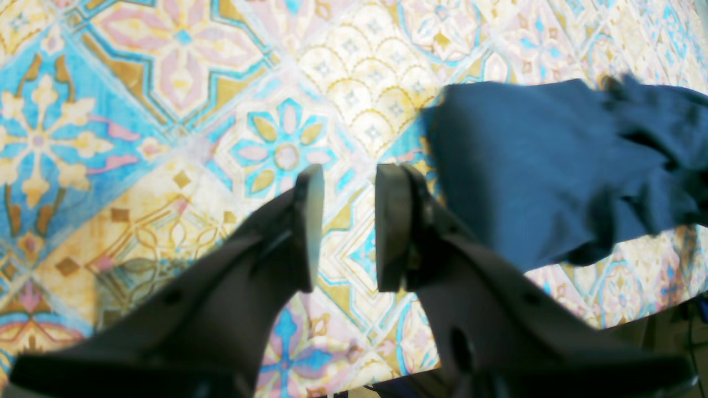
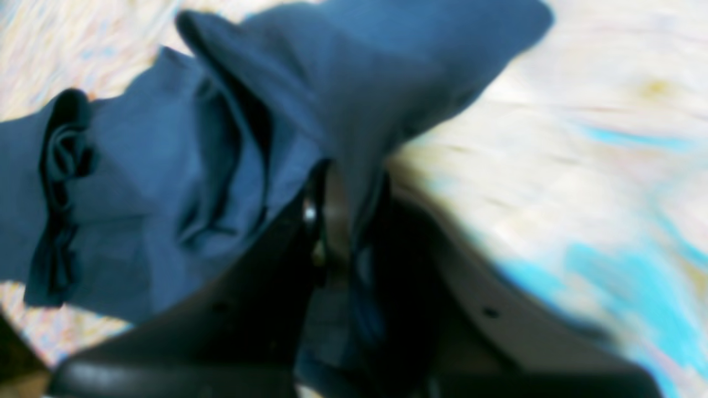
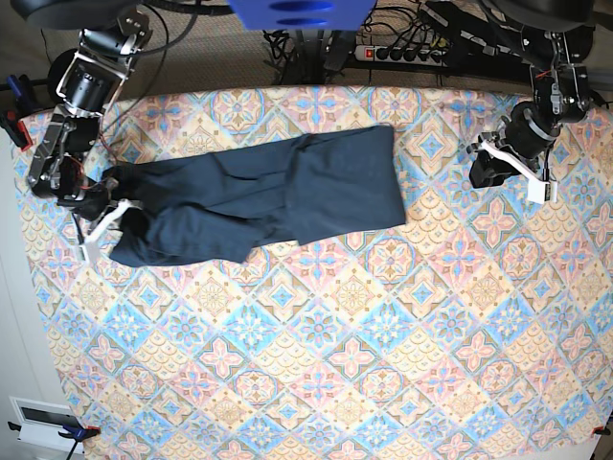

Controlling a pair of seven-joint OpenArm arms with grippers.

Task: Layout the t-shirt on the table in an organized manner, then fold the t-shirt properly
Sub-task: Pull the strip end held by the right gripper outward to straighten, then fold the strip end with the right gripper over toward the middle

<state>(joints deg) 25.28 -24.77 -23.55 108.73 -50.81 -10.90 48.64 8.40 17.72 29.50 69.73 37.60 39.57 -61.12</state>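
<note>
The dark navy t-shirt (image 3: 278,192) lies crumpled and stretched sideways across the far left half of the table (image 3: 335,364). My right gripper (image 3: 113,205) is at the shirt's left end. In the right wrist view it (image 2: 343,221) is shut on a fold of the t-shirt (image 2: 166,182), with fabric rising from between the jaws. My left gripper (image 3: 482,165) hovers over bare cloth to the right of the shirt, apart from it. In the left wrist view it (image 1: 348,226) stands open with nothing between its fingers, and the t-shirt's edge (image 1: 553,166) lies just to its right.
A power strip (image 3: 407,50) and cables lie on the floor beyond the table's far edge. A blue object (image 3: 292,11) sits at the top centre. A white box (image 3: 43,422) is off the near left corner. The table's edge (image 1: 636,318) shows low in the left wrist view.
</note>
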